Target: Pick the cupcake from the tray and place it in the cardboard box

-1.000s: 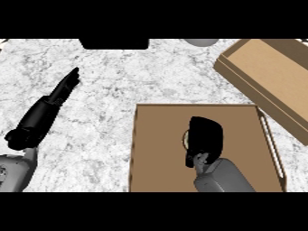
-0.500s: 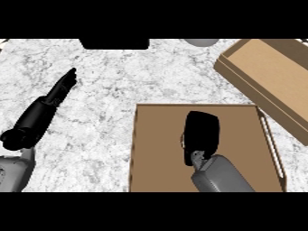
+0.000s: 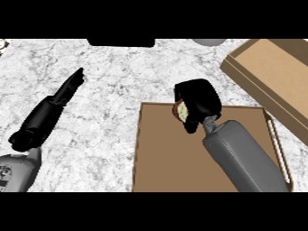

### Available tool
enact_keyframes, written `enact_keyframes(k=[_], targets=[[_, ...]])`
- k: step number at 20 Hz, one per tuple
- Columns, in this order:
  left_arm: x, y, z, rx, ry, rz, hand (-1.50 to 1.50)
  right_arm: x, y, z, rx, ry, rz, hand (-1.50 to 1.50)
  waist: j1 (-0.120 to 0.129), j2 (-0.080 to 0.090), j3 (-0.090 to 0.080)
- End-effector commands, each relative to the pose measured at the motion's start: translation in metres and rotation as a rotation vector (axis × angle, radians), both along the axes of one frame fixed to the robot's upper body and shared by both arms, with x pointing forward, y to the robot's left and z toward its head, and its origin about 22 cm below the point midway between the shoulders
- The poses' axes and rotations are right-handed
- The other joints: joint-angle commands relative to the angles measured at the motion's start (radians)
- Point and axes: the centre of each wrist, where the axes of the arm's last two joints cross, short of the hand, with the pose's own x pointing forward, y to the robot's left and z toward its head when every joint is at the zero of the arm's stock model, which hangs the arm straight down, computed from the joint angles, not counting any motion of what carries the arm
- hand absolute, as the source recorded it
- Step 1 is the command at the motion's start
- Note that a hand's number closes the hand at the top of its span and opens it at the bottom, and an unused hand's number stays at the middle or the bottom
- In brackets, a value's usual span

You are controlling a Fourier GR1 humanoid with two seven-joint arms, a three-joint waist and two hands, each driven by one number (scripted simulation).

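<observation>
Under our right hand (image 3: 198, 103), at the far edge of the tray (image 3: 166, 158), sits the cupcake (image 3: 180, 111); our fingers are curled round it, so only a sliver of it shows at the hand's left side. We cannot tell whether it has left the tray floor. The cardboard box (image 3: 276, 76) lies up and to the right of this hand, right against the tray's far right corner, its opening facing up. We judge the main risk to be the carry: since so little of the cupcake shows, we cannot confirm how it sits in the grasp, and it could slip or tip on the way across, or catch on the box's near wall if carried too low. Our left hand (image 3: 49, 113) rests on the counter (image 3: 116, 76) well to the left, fingers straight. We count one cupcake, one tray, one box and two hands.
</observation>
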Motion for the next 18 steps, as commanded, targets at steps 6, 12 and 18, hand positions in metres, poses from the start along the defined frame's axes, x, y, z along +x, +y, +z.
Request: enact_keyframes(k=[6, 12, 18], targets=[[0.007, 0.002, 0.003, 0.008, 0.011, 0.029, 0.0, 0.035, -0.016, 0.078, 0.054, -0.271, 0.192, 1.5, -0.037, -0.015, -0.002], [0.002, 0.015, -0.008, 0.001, 0.022, 0.043, 0.0, 0.052, -0.047, 0.12, 0.288, -0.411, -0.137, 1.5, -0.043, -0.016, -0.002], [0.008, 0.01, 0.007, 0.005, 0.0, 0.021, 0.0, 0.082, -0.108, 0.143, 0.323, -0.444, -0.365, 1.5, -0.027, -0.009, -0.002]])
